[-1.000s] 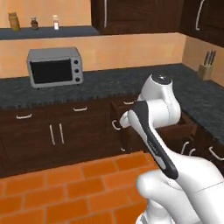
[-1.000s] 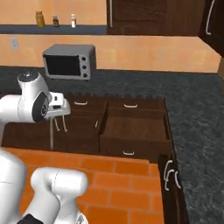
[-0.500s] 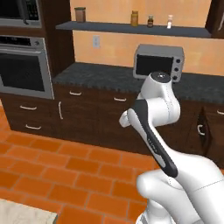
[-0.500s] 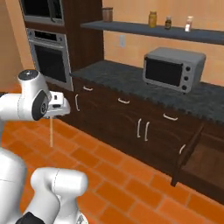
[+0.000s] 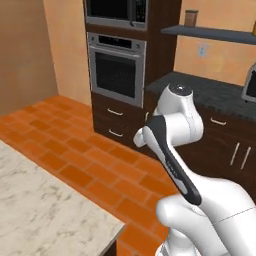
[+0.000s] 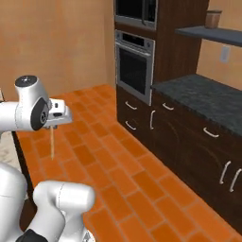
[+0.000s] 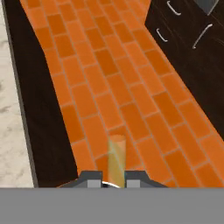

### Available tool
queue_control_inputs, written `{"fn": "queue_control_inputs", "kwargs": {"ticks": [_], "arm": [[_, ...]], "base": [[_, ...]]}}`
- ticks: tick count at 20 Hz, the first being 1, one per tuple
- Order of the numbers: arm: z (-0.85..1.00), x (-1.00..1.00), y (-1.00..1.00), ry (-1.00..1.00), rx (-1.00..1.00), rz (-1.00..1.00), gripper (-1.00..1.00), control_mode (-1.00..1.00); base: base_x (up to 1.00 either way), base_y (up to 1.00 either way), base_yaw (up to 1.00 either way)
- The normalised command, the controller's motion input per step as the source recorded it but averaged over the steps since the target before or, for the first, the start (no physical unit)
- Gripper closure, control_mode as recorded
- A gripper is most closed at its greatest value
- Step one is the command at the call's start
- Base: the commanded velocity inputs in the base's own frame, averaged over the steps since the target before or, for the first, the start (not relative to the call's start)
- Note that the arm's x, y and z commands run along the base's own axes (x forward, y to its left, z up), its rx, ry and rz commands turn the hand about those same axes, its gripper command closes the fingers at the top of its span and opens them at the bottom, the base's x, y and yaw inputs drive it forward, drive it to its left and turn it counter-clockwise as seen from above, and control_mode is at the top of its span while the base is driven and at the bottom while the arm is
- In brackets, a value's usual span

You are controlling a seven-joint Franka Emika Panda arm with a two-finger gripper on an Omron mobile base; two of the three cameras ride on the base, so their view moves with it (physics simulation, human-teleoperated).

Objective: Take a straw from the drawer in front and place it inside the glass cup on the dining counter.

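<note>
- Far left, left base view: the large beige-white marble-patterned dining counter (image 5: 45, 210) fills the corner at 7 o'clock; in the hand view its pale edge (image 7: 11, 109) runs down the 9 o'clock side above its dark cabinet wall. No glass cup can be seen on the part shown.
- Left of centre, right base view: my two-finger gripper (image 6: 53, 126) sits at 9 o'clock, its jaws drawn narrow around the top of the very thin, straight, pale whitish straw (image 6: 52, 143), which hangs downward from them over the orange brick floor (image 6: 142, 189).
- Centre, hand view: the straw (image 7: 116, 159) rises from between my finger tips at 6 o'clock, seen end-on and foreshortened.
- Handling, as I judge it: the straw should be very light, fairly stiff yet easily crushed or bent, and smooth enough to pivot in a pinch. A hold near one end, as here, leaves the long free end to enter a cup first; a firm but gentle squeeze should do.
- Right of centre: a dark built-in wall oven (image 6: 134, 68) stands at 12 o'clock, with dark brown drawers with silver bar handles (image 6: 130, 116) below it.
- Right: a black speckled stone counter (image 6: 203, 99) at 3 o'clock.
- Writing: no brand, label or lettering is legible anywhere.
</note>
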Motion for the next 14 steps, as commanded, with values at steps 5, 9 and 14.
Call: {"fn": "queue_control_inputs", "kwargs": {"ticks": [5,9,14], "arm": [[0.0,0.0,0.0,0.0,0.0,0.0,1.0,1.0],[0.0,0.0,0.0,0.0,0.0,0.0,1.0,1.0],[0.0,0.0,0.0,0.0,0.0,0.0,1.0,1.0]], "base": [[0.33,0.14,0.41],[-0.89,0.71,0.32],[-0.98,0.95,0.21]]}}
